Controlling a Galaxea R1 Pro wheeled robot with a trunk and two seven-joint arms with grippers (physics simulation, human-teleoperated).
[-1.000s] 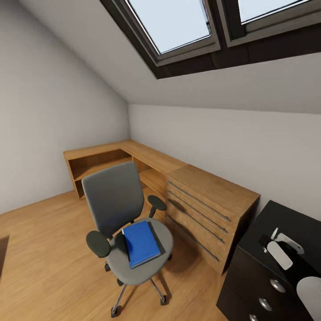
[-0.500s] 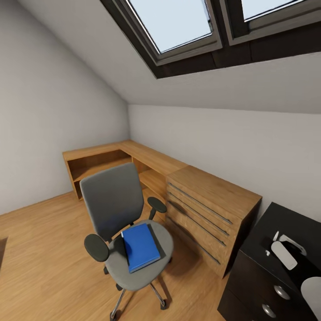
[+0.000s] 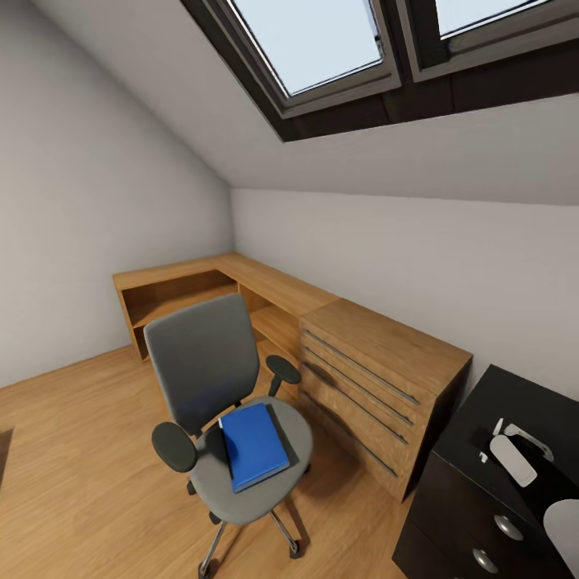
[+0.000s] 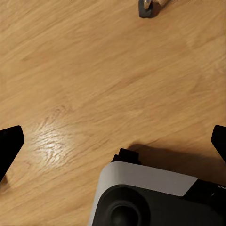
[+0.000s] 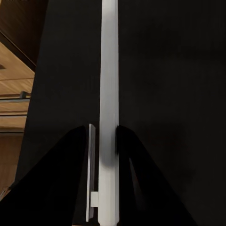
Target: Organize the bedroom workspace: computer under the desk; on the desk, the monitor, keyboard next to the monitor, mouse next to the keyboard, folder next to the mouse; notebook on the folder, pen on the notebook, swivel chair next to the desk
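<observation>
Right pincer (image 5: 102,141) clamps pale strip (image 5: 108,70); no writing legible.

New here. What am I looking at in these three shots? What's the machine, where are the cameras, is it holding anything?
It's a simulated wheeled robot with two arms. The big picture is from its head camera: a swivel chair with a blue folder on its seat, a wooden chest of drawers beside it, and a black desk at the lower right. The other two pictures come from cameras on the wrists. The left hand is open over the wood floor. The right hand looks closed on a pale strip above the desk; I can't tell what that strip is.
</observation>
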